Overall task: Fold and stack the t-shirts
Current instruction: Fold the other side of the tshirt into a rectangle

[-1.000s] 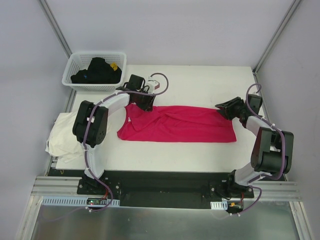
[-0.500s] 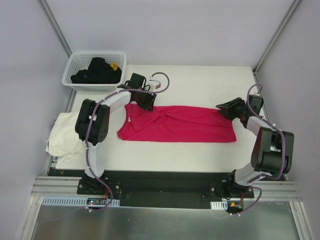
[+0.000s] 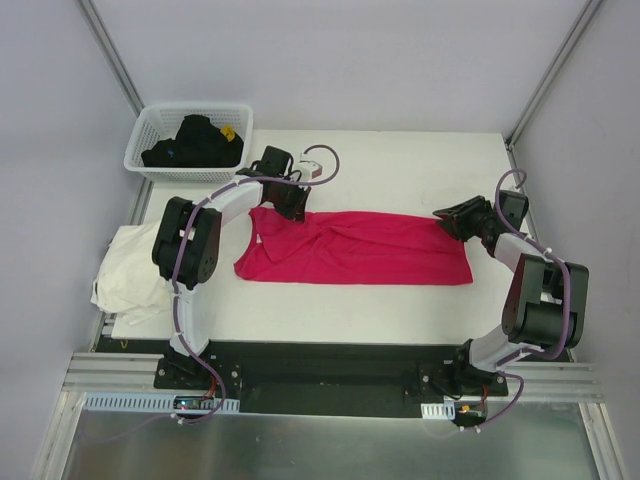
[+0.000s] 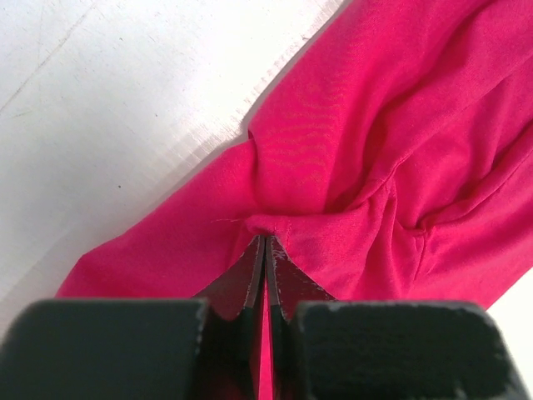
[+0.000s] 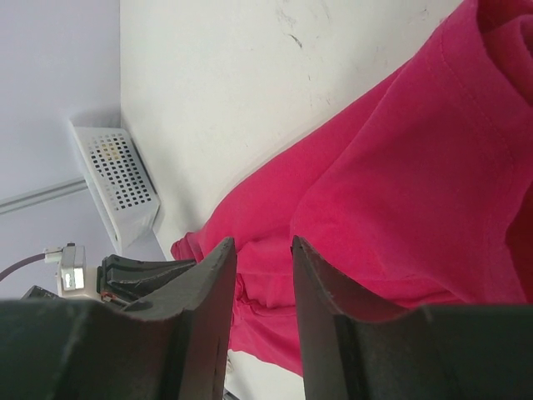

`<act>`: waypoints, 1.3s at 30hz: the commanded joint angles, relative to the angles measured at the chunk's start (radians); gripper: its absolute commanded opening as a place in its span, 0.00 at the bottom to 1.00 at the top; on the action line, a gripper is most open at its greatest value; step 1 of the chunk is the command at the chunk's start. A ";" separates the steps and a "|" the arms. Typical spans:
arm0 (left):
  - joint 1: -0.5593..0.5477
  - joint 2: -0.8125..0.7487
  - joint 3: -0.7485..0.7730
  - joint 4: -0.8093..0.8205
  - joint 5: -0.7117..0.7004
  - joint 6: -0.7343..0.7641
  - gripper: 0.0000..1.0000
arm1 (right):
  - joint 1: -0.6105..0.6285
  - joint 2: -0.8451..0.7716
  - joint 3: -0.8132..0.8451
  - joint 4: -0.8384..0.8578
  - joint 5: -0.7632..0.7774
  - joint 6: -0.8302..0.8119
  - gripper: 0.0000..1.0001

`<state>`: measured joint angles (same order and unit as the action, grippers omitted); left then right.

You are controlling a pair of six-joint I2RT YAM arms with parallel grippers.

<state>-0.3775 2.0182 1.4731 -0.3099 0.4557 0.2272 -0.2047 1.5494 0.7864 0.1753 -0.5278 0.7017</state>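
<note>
Magenta t-shirt (image 3: 360, 250) lies stretched across the table (image 3: 400, 170); left gripper (image 4: 265, 242) pinches its far-left edge tight, right gripper (image 5: 263, 247), jaws spread, at the far-right corner.

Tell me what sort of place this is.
Probably a robotics lab test cell: a white table boxed in by plain walls and metal posts, two robot arms bolted at its near edge, a magenta t-shirt and laundry basket.

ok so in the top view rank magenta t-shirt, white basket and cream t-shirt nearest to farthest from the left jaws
1. bright magenta-red cloth t-shirt: touching, centre
2. white plastic lattice basket: far-left corner
3. cream-white cloth t-shirt: near-left edge
</note>
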 commanded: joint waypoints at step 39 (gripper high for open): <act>-0.196 -0.282 -0.220 -0.074 -0.152 -0.215 0.00 | -0.012 -0.017 -0.027 0.084 -0.040 0.019 0.34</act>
<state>-0.5514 1.8038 1.2694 -0.3729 0.3309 0.0582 -0.2077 1.5494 0.7681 0.2157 -0.5552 0.7174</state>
